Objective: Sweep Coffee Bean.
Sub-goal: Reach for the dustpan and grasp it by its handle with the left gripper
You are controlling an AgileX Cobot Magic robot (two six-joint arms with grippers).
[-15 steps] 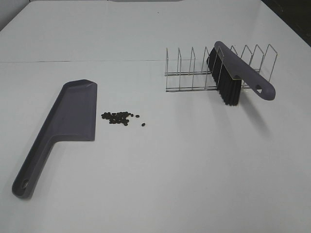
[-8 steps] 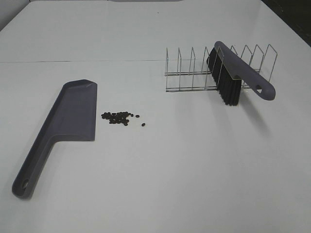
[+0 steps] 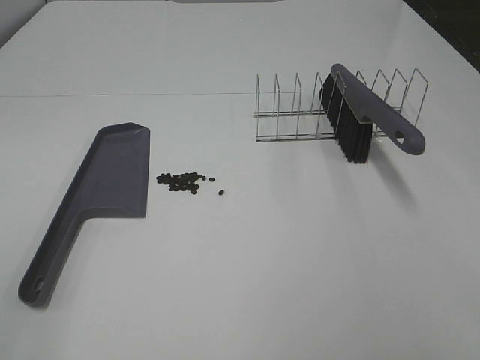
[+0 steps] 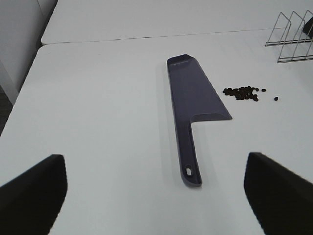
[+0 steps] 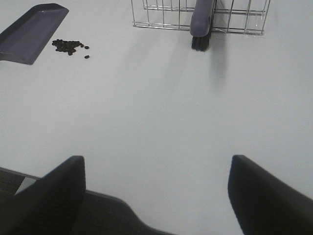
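1. Table (image 3: 300,270): white, matte. Bears all items below.

2. Dustpan (image 3: 105,187): dark grey-purple, flat pan with a long handle and a hang-hole at the handle's end. Lies flat on the table. Reference item for this list.

3. Coffee bean (image 3: 182,182): a tight cluster of small dark beans on the table, just beside the dustpan's long open edge and not touching it. Two stray beans lie a little further out, on the side away from the dustpan.

4. Rack (image 3: 296,112): wire, with upright dividers. Well apart from the dustpan, beyond the beans.

5. Brush (image 3: 375,112): grey-purple handle, black bristles pointing down. Set slantwise among the rack's dividers, around the middle of the rack. The handle's holed end juts out past the wires.

6. Left gripper (image 4: 156,196): above the table on the dustpan's handle side. Black fingers (image 4: 34,193) spread wide, nothing between them, touching nothing.

7. Right gripper (image 5: 159,196): near the table's edge, well apart from the dustpan and facing the rack. Fingers (image 5: 266,193) spread wide, holding nothing.
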